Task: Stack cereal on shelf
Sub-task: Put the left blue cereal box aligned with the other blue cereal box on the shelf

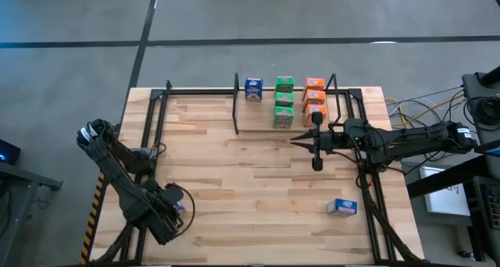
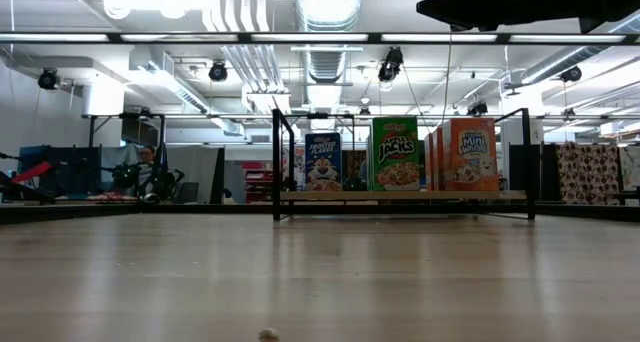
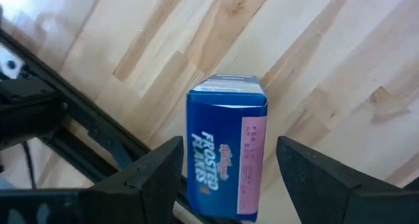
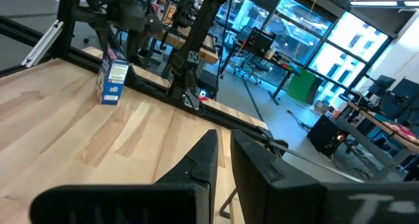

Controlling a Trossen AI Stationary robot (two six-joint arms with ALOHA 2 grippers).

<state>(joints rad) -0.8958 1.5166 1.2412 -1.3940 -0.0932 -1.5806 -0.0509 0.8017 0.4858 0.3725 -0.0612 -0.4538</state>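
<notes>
We begin with the big pale wooden tabletop (image 1: 258, 189) that fills the middle of the high view. At its upper centre stands the small light-wood shelf in its thin black rod frame (image 1: 250, 120), already carrying one blue, three green and three orange little cereal boxes in columns. A second small blue box (image 1: 341, 208) lies alone toward the lower right of that frame.

The relation that matters sits at the lower left. There the left gripper (image 3: 229, 168) straddles a blue Frosted Flakes box (image 3: 226, 145). In its wrist view the box runs lengthwise away from the camera, midway between the two dark fingers (image 3: 154, 175). The jaws stand wide, with bare wood visible on each side of the box, but we judge the box gripped. It is held up above the table near the black side frame. From there the shelf lies toward the upper right of the high view, across most of the table.

The right gripper (image 1: 316, 140) hovers just below the shelf's front edge, fingers closed together on nothing. It is the nearer arm to the lone blue box.
</notes>
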